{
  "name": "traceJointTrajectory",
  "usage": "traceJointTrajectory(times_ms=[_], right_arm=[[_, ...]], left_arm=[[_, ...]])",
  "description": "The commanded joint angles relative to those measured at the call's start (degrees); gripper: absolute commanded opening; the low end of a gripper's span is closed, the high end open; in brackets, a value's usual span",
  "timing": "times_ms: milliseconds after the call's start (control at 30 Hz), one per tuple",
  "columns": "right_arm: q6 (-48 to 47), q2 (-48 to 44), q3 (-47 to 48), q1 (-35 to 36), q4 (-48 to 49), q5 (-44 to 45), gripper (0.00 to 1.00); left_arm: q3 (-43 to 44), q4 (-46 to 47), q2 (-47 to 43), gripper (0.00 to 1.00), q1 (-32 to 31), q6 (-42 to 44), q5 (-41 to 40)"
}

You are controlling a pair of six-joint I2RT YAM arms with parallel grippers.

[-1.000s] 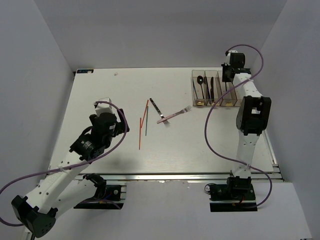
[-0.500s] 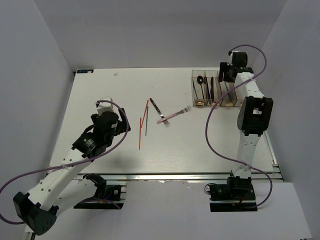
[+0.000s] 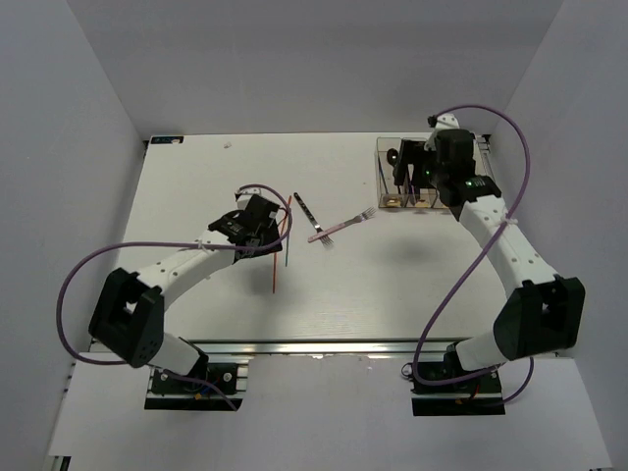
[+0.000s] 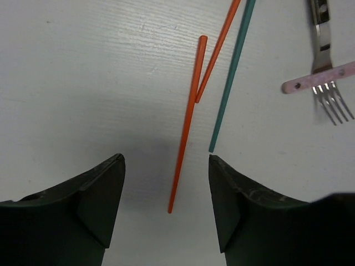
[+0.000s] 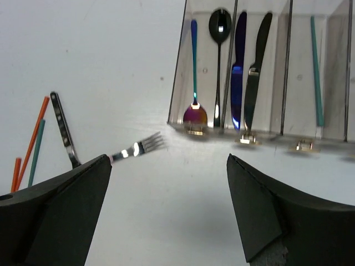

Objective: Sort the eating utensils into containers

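On the table lie two orange chopsticks [image 4: 188, 122] [image 3: 275, 270], a green chopstick [image 4: 230, 72] [image 3: 287, 245], a pink-handled fork [image 4: 319, 80] [image 3: 339, 228] and a silver fork [image 4: 320, 33] [image 3: 305, 210]. My left gripper [image 4: 166, 160] [image 3: 263, 234] hovers open above the longer orange chopstick's near tip and holds nothing. The clear containers [image 5: 176, 72] [image 3: 382, 177] hold a blue-handled spoon [image 5: 194, 61], a black spoon [image 5: 219, 27], a purple knife [image 5: 239, 61], a black knife [image 5: 256, 66] and a green chopstick [image 5: 316, 66]. My right gripper [image 5: 168, 160] [image 3: 414, 175] is open and empty, above the bins' near end.
The right arm covers much of the bin row in the top view. Grey walls enclose the table on three sides. The bins stand at the back right, and the loose utensils lie close together near the table's middle.
The left arm has swung in from the left to above the chopsticks, its jaws a little narrower. The right gripper has opened and come back from the bins' far end toward their left.
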Motion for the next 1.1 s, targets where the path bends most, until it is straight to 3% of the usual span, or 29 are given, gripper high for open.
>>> traceJointTrajectory(times_ms=[0, 133, 367, 433, 567, 900, 967, 1067], right_arm=[[4.3, -4.0, -6.0, -1.7, 3.2, -5.0, 0.89], [3.7, -7.1, -7.8, -0.9, 1.6, -7.5, 0.86], [3.3, -6.7, -8.0, 1.7, 1.8, -9.2, 0.84], [3.2, -5.8, -7.9, 2.0, 1.7, -9.7, 0.82], [3.2, -5.6, -8.1, 2.6, 1.8, -10.3, 0.82], [3.0, -6.9, -8.7, 3.0, 2.7, -11.5, 0.81], [2.8, -7.0, -8.9, 3.0, 2.6, -12.1, 0.81], [3.1, -8.1, -9.9, 3.1, 3.8, -13.9, 0.81]], left_arm=[[1.5, 3.3, 4.8, 0.70, 5.7, 0.3, 11.0], [4.7, 3.4, 13.1, 0.67, 6.0, 3.4, 13.9], [2.4, 6.3, 15.2, 0.65, 6.5, 4.9, 17.6], [2.1, 6.3, 15.3, 0.64, 6.5, 4.8, 16.5], [3.3, 2.0, 17.9, 0.52, 6.4, 5.3, 13.1], [4.0, 0.1, 23.2, 0.49, 4.3, 5.7, 10.3], [3.7, -0.2, 23.6, 0.43, 3.7, 5.4, 9.5], [1.8, -0.3, 24.0, 0.21, 3.6, 4.3, 8.2]])
